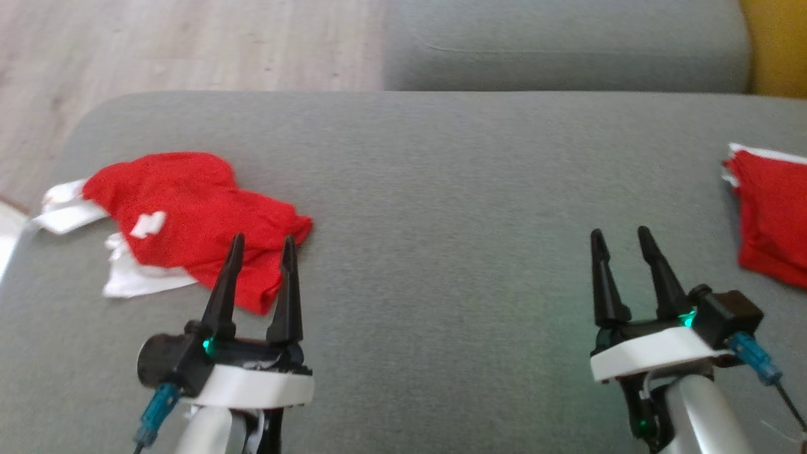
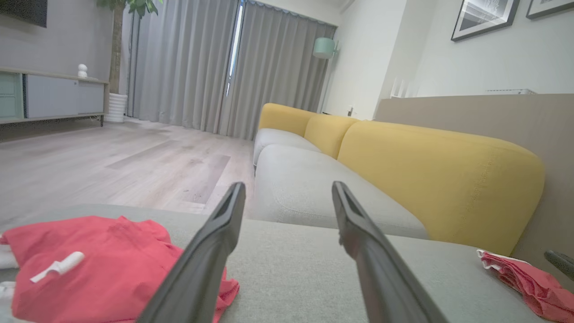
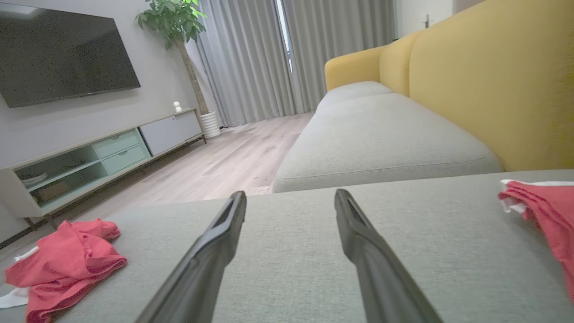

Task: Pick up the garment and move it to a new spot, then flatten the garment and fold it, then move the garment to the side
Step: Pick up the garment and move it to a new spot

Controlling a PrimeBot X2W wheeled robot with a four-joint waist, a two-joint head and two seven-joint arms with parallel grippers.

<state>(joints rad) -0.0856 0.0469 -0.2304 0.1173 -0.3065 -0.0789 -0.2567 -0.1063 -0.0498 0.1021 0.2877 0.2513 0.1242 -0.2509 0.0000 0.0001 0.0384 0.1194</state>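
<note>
A crumpled red garment (image 1: 183,214) with white trim lies at the left of the grey cushion (image 1: 441,208); it also appears in the left wrist view (image 2: 103,269) and the right wrist view (image 3: 63,264). My left gripper (image 1: 261,243) hovers open just over its near right edge, with nothing between the fingers. My right gripper (image 1: 621,233) stands open over bare cushion on the right. A second red garment (image 1: 772,217), folded, with a white edge, lies at the far right, seen too in the wrist views (image 2: 529,282) (image 3: 547,211).
The grey seat ends in a rounded edge at the left, with wooden floor (image 1: 157,44) beyond. Another grey seat cushion (image 1: 567,44) lies ahead and a yellow backrest (image 2: 426,170) runs along the right. A TV cabinet (image 3: 103,152) stands across the room.
</note>
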